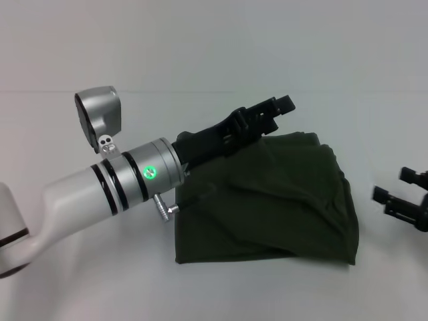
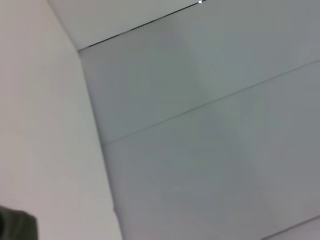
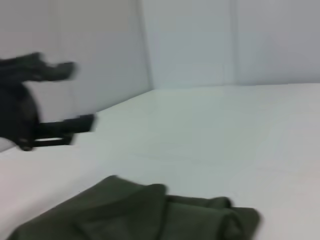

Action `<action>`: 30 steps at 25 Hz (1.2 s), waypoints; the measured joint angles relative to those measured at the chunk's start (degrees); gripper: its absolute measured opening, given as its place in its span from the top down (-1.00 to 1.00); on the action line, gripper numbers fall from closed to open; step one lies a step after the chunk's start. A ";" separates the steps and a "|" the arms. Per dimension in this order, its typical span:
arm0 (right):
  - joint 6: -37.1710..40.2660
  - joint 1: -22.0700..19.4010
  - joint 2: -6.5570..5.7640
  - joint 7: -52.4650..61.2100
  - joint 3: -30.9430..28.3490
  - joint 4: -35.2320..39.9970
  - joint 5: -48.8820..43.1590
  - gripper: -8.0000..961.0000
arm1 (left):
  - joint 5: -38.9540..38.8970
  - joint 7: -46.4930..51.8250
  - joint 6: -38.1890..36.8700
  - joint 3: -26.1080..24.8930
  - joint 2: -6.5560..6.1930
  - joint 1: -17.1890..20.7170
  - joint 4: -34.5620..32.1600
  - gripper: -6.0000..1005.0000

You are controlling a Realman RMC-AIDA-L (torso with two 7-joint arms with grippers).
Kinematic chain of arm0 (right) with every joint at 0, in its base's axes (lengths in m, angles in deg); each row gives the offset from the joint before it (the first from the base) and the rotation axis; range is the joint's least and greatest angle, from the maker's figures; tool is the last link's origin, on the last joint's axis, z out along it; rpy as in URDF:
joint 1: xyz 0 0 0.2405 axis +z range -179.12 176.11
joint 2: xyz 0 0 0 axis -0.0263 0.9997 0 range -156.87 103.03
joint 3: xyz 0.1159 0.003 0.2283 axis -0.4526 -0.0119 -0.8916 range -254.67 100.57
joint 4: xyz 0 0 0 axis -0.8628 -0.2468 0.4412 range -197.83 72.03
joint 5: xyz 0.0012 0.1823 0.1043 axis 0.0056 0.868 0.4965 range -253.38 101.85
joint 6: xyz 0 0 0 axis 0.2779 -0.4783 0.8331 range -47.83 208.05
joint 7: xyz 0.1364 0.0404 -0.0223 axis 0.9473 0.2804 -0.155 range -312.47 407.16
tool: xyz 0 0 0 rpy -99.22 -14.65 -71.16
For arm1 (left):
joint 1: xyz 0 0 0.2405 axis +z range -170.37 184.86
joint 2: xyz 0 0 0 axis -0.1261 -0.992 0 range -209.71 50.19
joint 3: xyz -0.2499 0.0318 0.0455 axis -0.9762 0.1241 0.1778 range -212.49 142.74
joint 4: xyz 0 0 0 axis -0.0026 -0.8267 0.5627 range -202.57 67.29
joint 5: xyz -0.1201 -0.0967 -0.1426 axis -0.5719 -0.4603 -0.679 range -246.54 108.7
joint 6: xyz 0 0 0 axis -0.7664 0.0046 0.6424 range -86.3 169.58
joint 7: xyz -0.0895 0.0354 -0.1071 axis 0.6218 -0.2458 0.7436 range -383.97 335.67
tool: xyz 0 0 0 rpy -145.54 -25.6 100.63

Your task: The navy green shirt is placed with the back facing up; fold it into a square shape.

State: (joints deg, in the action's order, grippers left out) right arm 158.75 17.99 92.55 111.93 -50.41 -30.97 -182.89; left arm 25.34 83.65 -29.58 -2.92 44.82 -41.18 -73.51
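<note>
Left arm over folded shirt, right gripper moving right of the shirt.

Left gripper reaches across from the left, raised above the shirt's far edge; fingers spread apart, holding nothing. Arm angled up toward the far right. Shirt lies mid-bench as a rumpled, roughly rectangular fold. Right gripper moves well right of the shirt, fingers released, empty, not touching fabric.

The white table bears the folded navy green shirt
</note>
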 joint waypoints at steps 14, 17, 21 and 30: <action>10.30 2.42 0.24 5.52 3.09 5.19 -2.50 -0.81 | 0.56 -6.63 -9.24 19.64 -2.96 15.43 -20.56 -0.89; 8.21 5.36 0.30 4.83 5.97 4.68 -2.53 -0.81 | 0.57 -13.59 -10.31 19.98 -4.37 18.84 -21.23 -0.92; 4.56 8.78 0.61 0.59 8.95 2.40 -2.35 -0.81 | 0.75 -23.78 -13.51 20.40 -5.87 22.40 -21.68 -0.90; -5.37 13.28 0.91 -7.06 15.06 -2.64 -2.20 -0.81 | 6.38 -36.08 -14.29 20.02 -5.90 25.23 -22.01 -0.89</action>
State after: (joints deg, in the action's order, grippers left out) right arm 153.38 31.27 93.45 104.87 -35.35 -33.61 -185.10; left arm 31.72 47.57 -43.87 17.10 38.92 -15.95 -95.53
